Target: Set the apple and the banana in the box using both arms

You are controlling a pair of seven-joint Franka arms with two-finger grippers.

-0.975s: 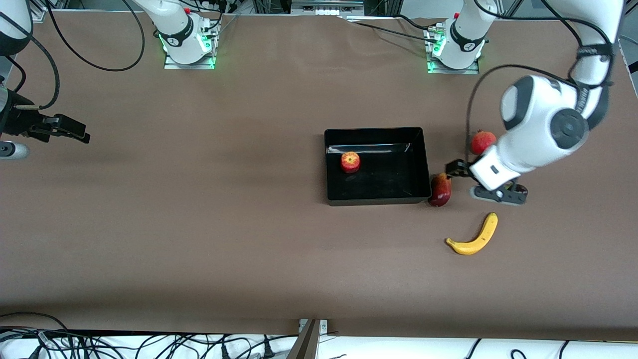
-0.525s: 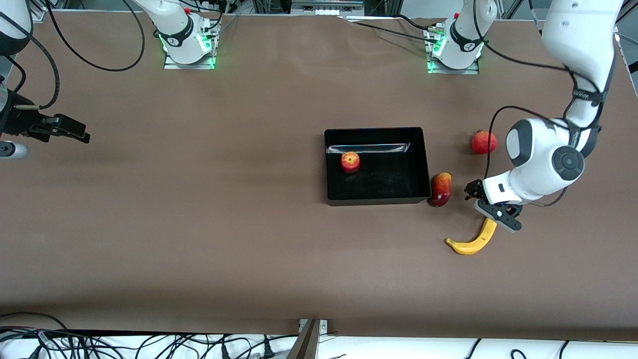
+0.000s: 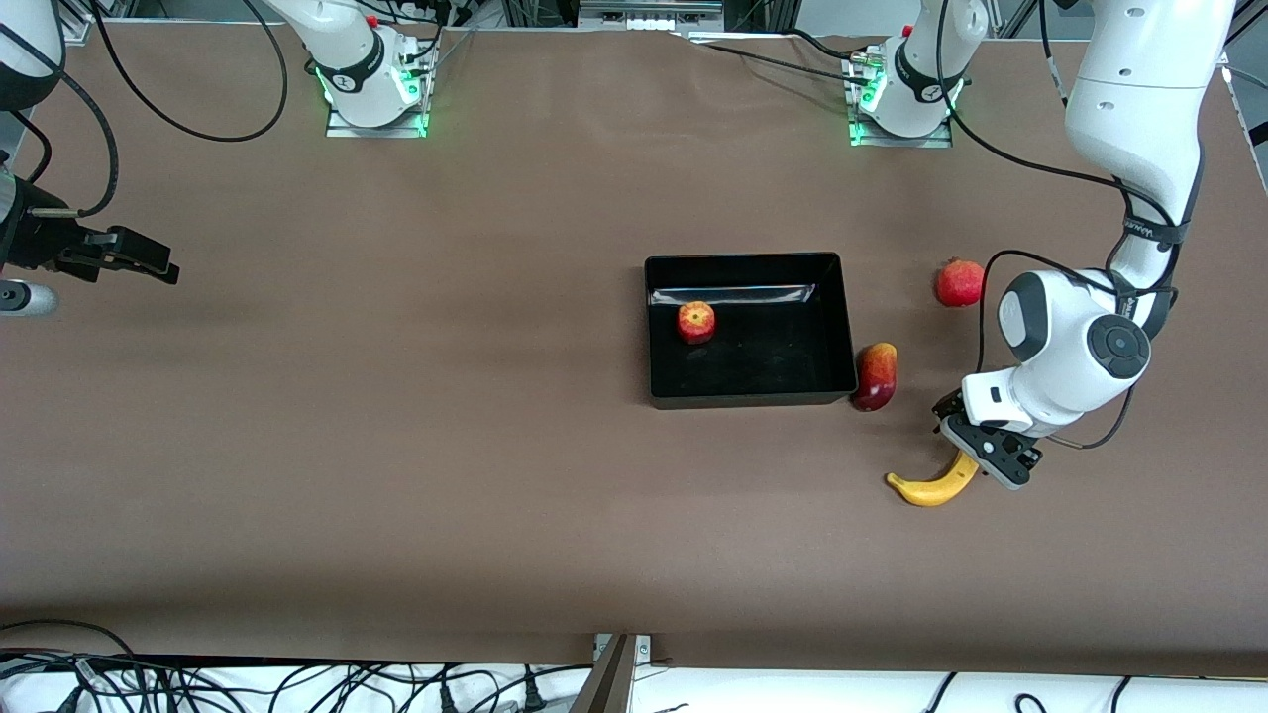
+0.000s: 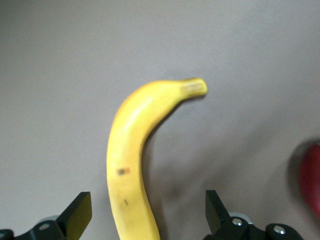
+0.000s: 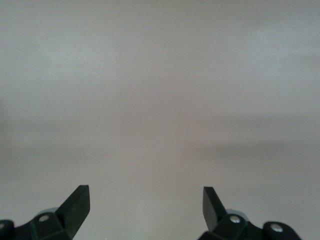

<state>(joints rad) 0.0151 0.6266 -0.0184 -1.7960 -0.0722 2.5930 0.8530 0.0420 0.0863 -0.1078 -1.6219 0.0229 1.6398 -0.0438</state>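
Fingers of the left gripper (image 3: 983,458) spread wide, straddling the banana (image 3: 937,484) near its upper end, one finger (image 4: 75,216) on each side, nothing pinched yet. Lowered over the fruit on the bench (image 3: 396,446), apparently lined up across the narrow width so that a squeeze would catch it. Seen from the left wrist: yellow curve running up between the two fingers, stem tip ahead, clear bench showing on both sides of the fruit.

Fingers of the right gripper (image 3: 149,265) also wide apart, holding nothing, hanging over bare bench at the right arm's end, well apart from every fruit; waiting. From the right wrist: only brown surface past the two fingers (image 5: 75,207).

Banana lying flat on the bench, nearer to the front camera than the box (image 3: 842,327) and toward the left arm's end of it, not yet inside. Apple (image 3: 696,322) already resting in the box, close to the wall toward the right arm's end. Half of the job therefore judged done.

Two other fruits outside the box: a long red-and-yellow one (image 3: 876,376) touching or just beside the box's outer wall, and a round red one (image 3: 960,282) farther from the camera, near the left arm. Neither part of the job; likely there as distractors.
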